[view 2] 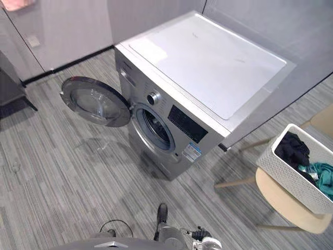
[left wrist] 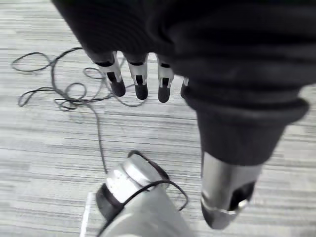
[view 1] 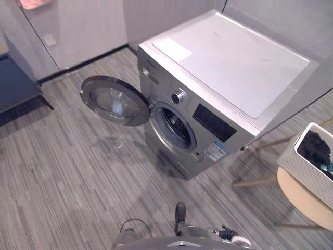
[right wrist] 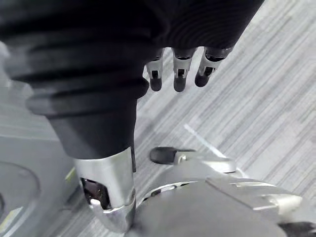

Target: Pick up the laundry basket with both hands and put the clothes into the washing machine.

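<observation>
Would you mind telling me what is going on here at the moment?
Nothing is being handled yet. The left robot hand and right robot hand hang open over the floor. The washing machine stands with its door open, and the laundry basket of clothes sits on a chair to the robot's right.

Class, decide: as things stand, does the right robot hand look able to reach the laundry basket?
Probably not yet. The right robot hand hangs open above the floor, while the laundry basket sits on a chair well off to the robot's right. Nothing visibly blocks the way.
</observation>
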